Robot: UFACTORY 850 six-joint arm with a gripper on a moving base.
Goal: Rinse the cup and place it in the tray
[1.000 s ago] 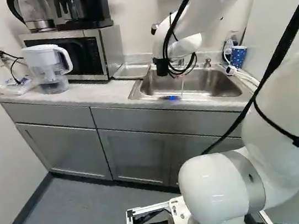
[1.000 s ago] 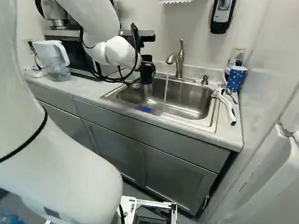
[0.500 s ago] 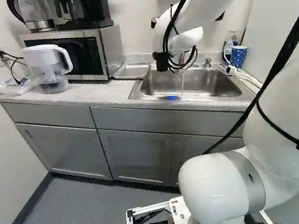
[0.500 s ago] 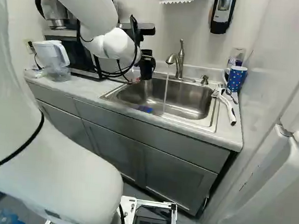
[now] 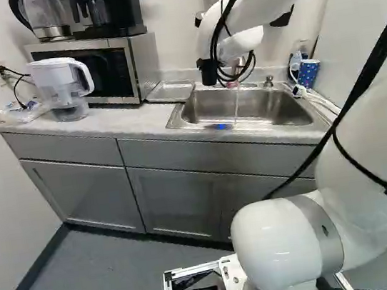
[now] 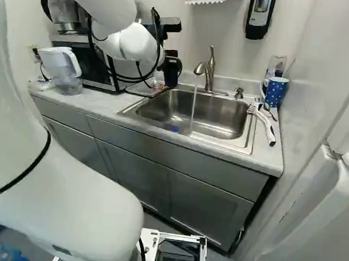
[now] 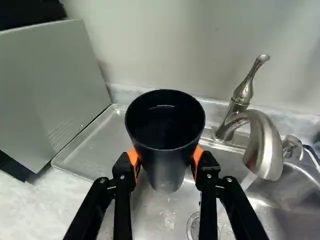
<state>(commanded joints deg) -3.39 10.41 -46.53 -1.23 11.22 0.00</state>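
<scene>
— Item one, gripper (image 7: 165, 161)?
— Fingers clamped on the black cup (image 7: 165, 142), one orange pad (image 7: 134, 159) at each side; cup held mouth up over the sink's tray-side rim. Contents: any leftover water cannot be told.
— Step in hand?
— Transfer to the tray (image 7: 82, 160), as judged. Any leftover water is best tipped into the sink (image 6: 221, 116) first; the cup should be kept upright, passed clear of the microwave (image 5: 100, 70), lowered inside the tray's rim, and released only once the base is seated flat.
— Tray's place?
— On the counter (image 6: 94, 106), near its back edge, between microwave and sink.
— Further vessels?
— Lidded pitcher (image 5: 62, 91), by the microwave; spotted mug (image 6: 276, 92), near the counter's far back corner, contents unseen. Water stream (image 6: 193, 104): running into the sink.
</scene>
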